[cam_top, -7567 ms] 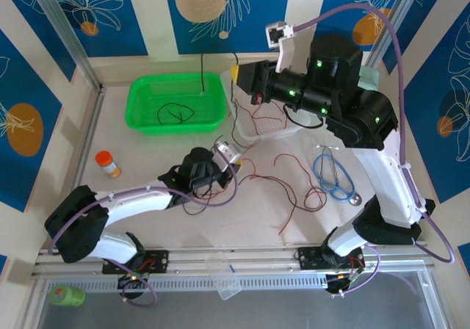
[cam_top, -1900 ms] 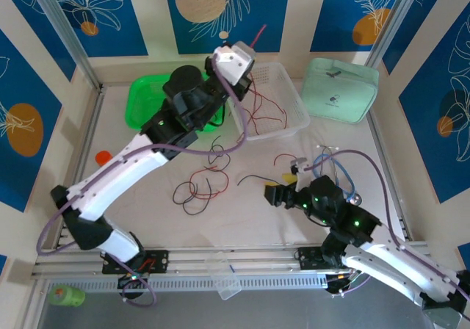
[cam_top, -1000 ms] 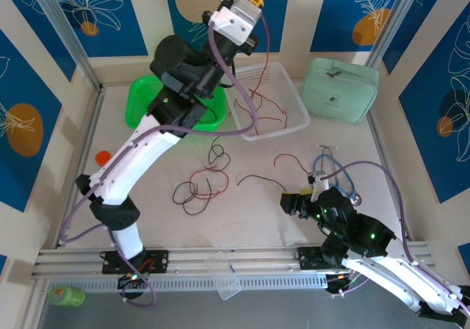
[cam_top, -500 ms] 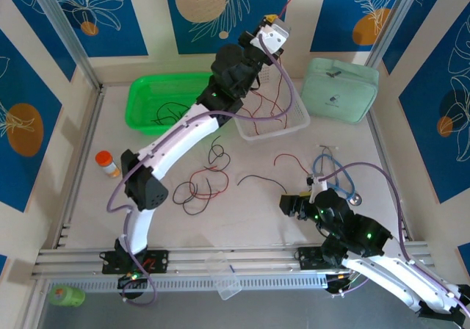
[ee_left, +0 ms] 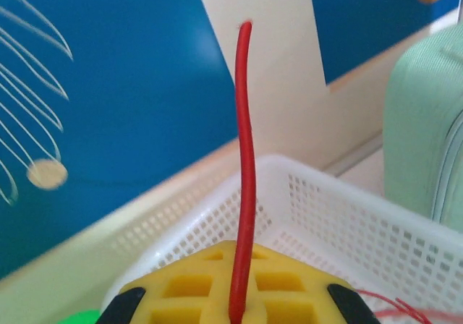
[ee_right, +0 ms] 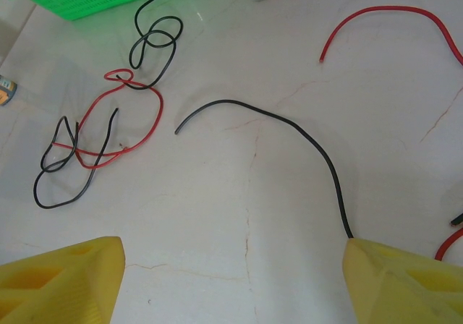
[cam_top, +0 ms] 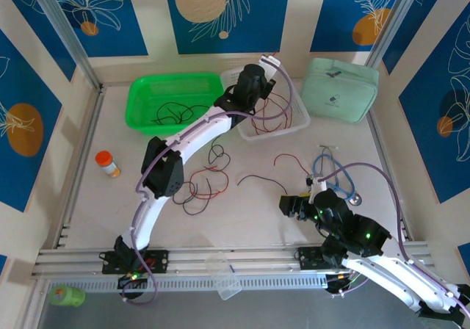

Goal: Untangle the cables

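Left claw (ee_left: 235, 311) pinches cable (ee_left: 243, 158) above basket (ee_left: 340, 215)

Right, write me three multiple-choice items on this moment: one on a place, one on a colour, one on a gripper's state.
1. Where is the left gripper?
A. over the white basket
B. over the orange bottle
C. at the near edge of the table

2. What colour are the cables lying in the green basket?
A. red
B. black
C. blue

3. What state is the right gripper in?
A. shut on a black cable
B. shut on the blue loop
C. open, gripping nothing

Key:
1 A: the top view shows the arm reaching to the far side, with its gripper above that basket and pinching a red cable.
2 B: dark loops lie on the green floor.
3 C: the right wrist view shows its yellow fingers wide apart, clamping nothing.
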Robot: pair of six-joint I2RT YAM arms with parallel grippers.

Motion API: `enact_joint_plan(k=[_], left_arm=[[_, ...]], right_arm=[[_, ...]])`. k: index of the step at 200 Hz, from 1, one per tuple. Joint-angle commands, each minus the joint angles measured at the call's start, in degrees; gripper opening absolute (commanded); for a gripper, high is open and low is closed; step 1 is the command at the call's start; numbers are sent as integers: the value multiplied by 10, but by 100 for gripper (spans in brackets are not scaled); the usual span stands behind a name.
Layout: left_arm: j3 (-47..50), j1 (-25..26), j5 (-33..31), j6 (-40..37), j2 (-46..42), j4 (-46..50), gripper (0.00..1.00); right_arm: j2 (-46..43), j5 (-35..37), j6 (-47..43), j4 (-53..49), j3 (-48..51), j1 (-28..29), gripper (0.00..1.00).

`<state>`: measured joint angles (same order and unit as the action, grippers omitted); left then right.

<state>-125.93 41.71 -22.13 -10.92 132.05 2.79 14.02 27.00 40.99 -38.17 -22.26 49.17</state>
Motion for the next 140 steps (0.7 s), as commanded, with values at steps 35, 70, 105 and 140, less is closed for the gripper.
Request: enact_joint_plan(k=[35,70,105,140], left_arm=[[-92,-57,105,182,65,232,5],[-100,-57,164,182,81,243,23],[-147,-58,215,174,103,279,44],[-162,-57,221,165,84,310,68]], right_arm=[[-7,-2,16,2,-2,4,79],[-7,-4,22,0,-8,4,80],[-7,-2,29,-4,-11,4,79],[-6,13,54,-26,-20,4,79]])
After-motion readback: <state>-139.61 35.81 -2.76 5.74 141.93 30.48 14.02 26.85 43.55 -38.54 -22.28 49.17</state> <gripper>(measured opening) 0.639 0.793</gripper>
